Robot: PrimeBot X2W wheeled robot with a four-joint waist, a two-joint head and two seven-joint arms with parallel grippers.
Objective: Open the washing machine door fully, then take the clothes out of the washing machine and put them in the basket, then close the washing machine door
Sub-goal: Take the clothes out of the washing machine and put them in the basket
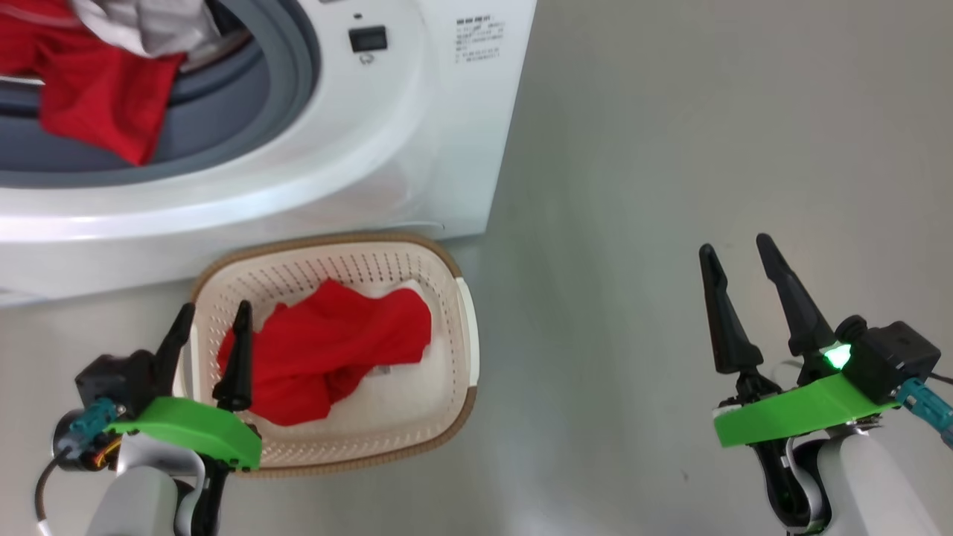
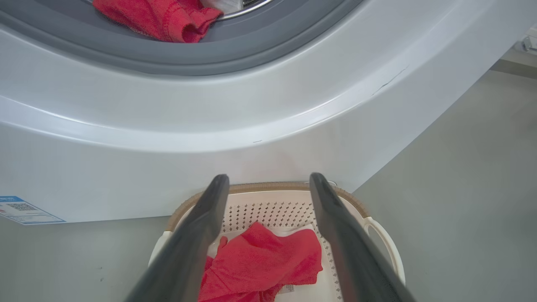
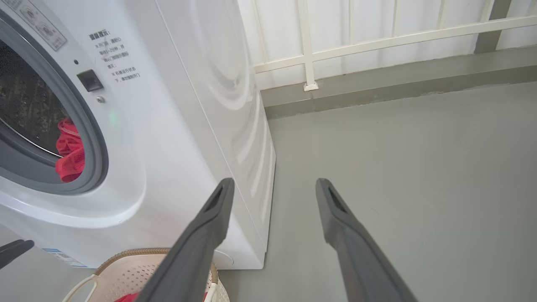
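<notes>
- The grey floor runs under everything; in the right wrist view a white railing stands at its far edge.
- The washer stands upright at the upper left of the head view, its round opening and grey gasket facing the robot.
- The basket sits upright on the floor just in front of the washer's base, mouth up. Its handles are on its left and right, so its long axis seems to run along the washer's front.
- Clothes in the drum: a red piece hangs out over the gasket's lower lip, its length pointing down and towards the robot, with a pale grey-white piece lying above it.
- A red garment lies crumpled in the basket on a white piece, its long axis running from near left to far right.
- The left gripper hangs over the basket's left side, fingers pointing at the washer, jaws spread wide and empty.
- The right gripper is over bare floor well right of the basket, fingers pointing forward, jaws likewise apart with nothing between them.
- A small blue label sits low on the washer's front.
</notes>
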